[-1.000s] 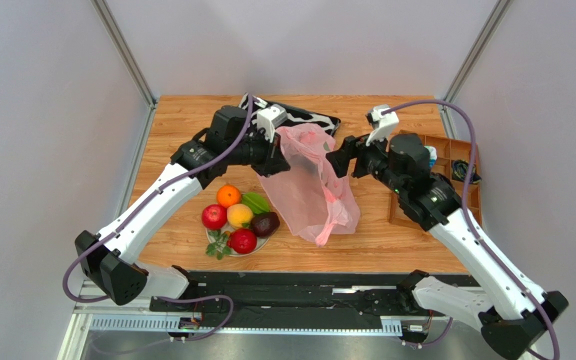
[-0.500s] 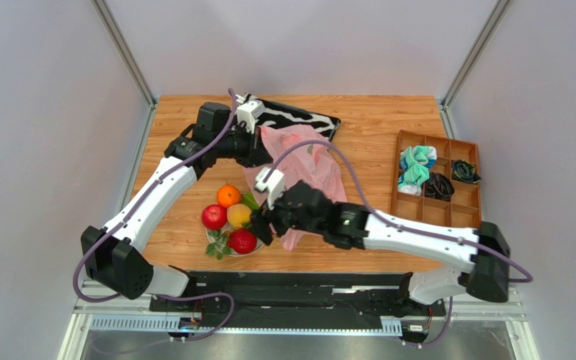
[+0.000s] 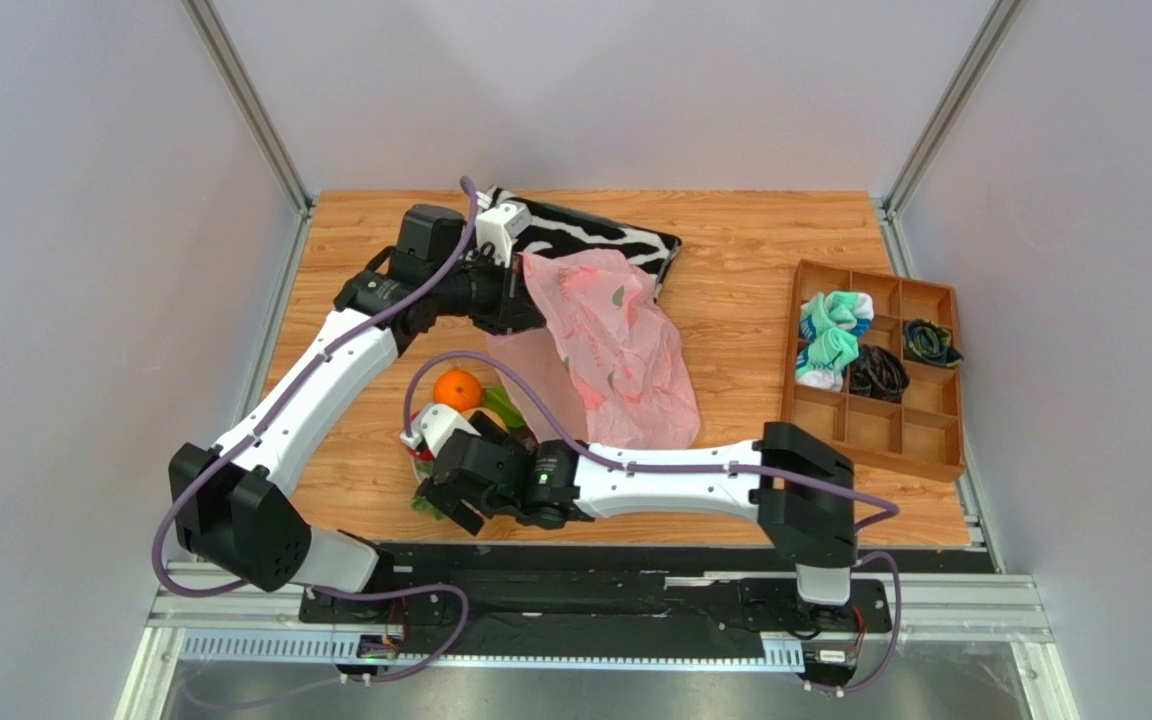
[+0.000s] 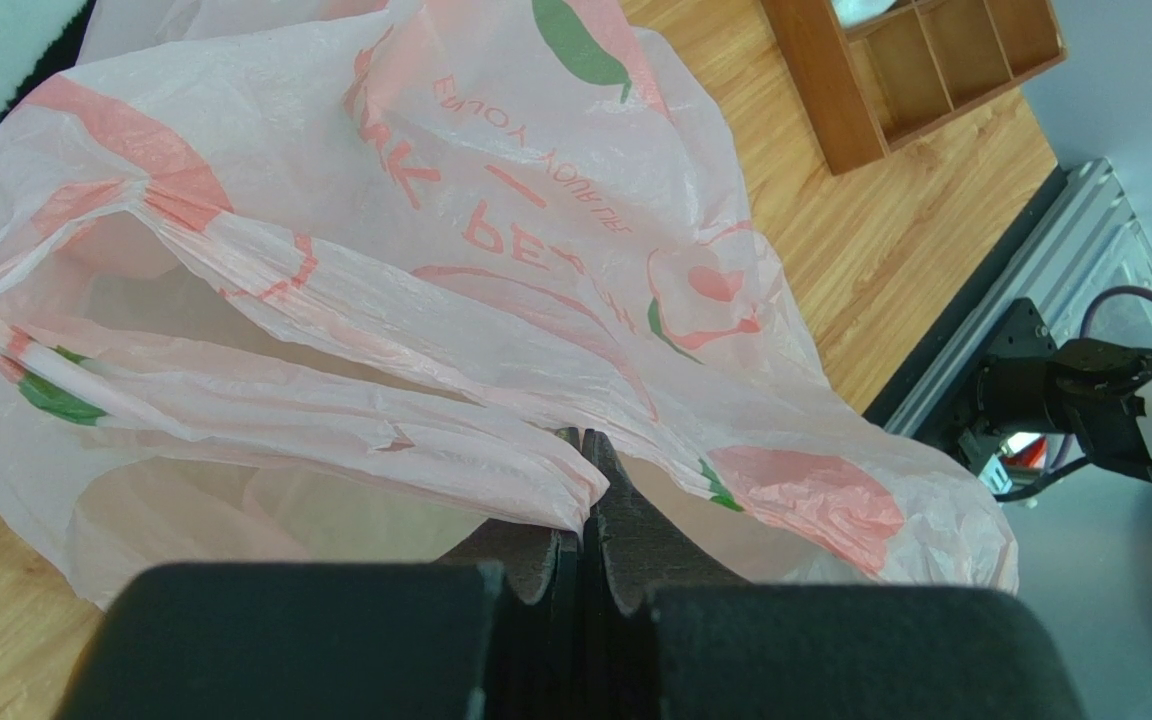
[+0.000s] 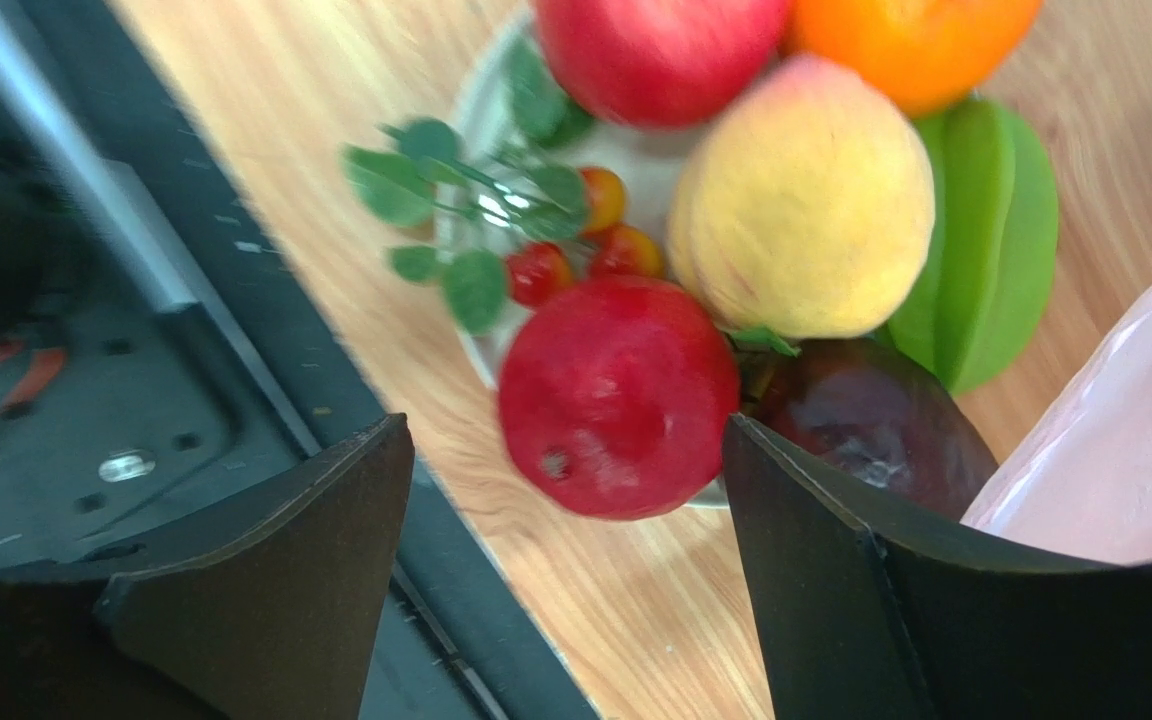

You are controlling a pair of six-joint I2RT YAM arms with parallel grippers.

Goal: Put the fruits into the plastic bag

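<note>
The fruits lie heaped on a plate [image 5: 642, 158] at the table's front left. My right gripper [image 5: 564, 435] hangs open just above them, its jaws either side of the red one [image 5: 620, 398] without touching it. Around it lie the dark maroon one [image 5: 875, 428], the yellow-orange one [image 5: 805, 210], the green ridged one [image 5: 995, 248], the red apple [image 5: 657, 53], the orange [image 5: 913, 38] and the berry sprig [image 5: 507, 225]. From above, the right gripper [image 3: 455, 503] hides most fruits; the orange [image 3: 458, 389] shows. My left gripper [image 4: 593, 450] is shut on the plastic bag's [image 4: 462, 270] rim, holding up the plastic bag [image 3: 620, 353].
A zebra-striped pouch [image 3: 597, 236] lies behind the bag at the back. A wooden compartment tray [image 3: 875, 368] with small cloth items stands at the right. The right arm stretches low along the front edge, next to the metal rail [image 3: 612, 578].
My right arm has swung from beside the bag at the middle right down to the plate at the front left, jaws a little wider. The left gripper has drawn the bag slightly left.
</note>
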